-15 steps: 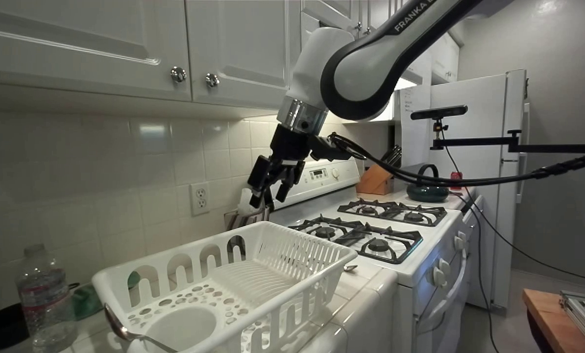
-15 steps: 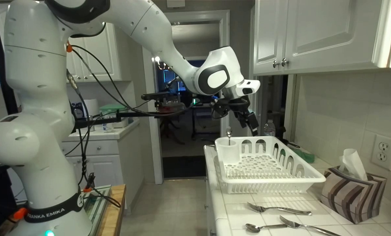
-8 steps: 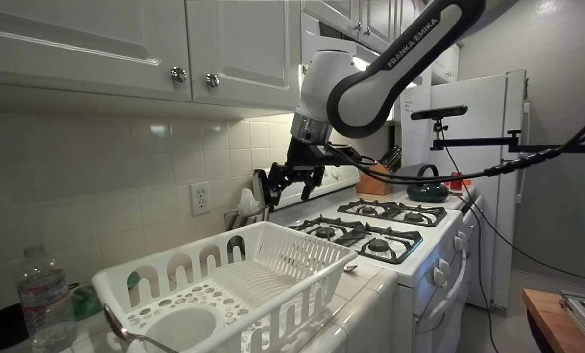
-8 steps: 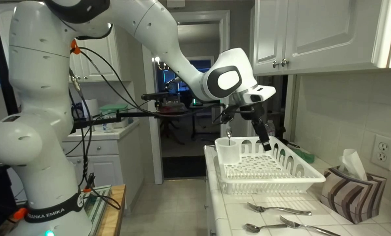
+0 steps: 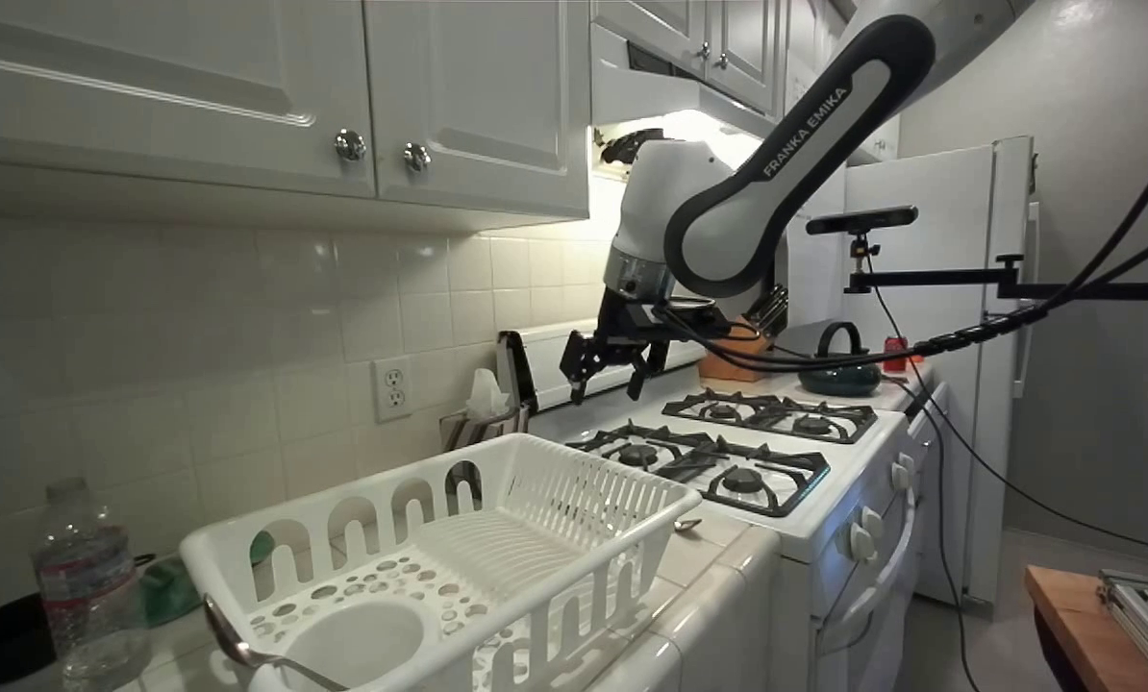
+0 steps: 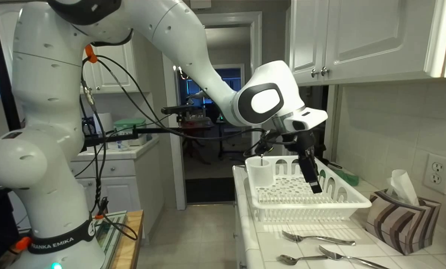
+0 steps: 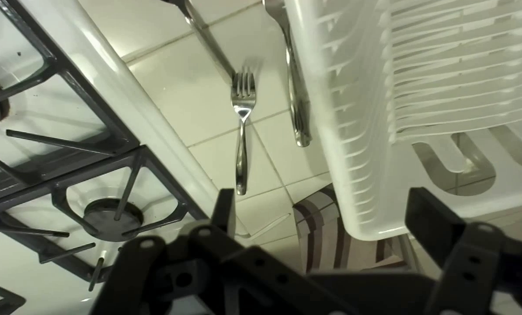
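Two forks (image 7: 243, 103), two spoons (image 6: 288, 260)

"FRANKA EMIKA" on arm link (image 5: 810, 144) and base band (image 6: 63, 238).

I see a smooth white arm (image 6: 182, 41) dotted with small dimples, its black side panel (image 5: 805, 133) lettered FRANKA EMIKA, plus a silvery wrist ring (image 5: 643, 273), black cables (image 5: 980, 332), an orange clip (image 6: 90, 53) and an angular black pincer (image 7: 325, 210) with round holes.
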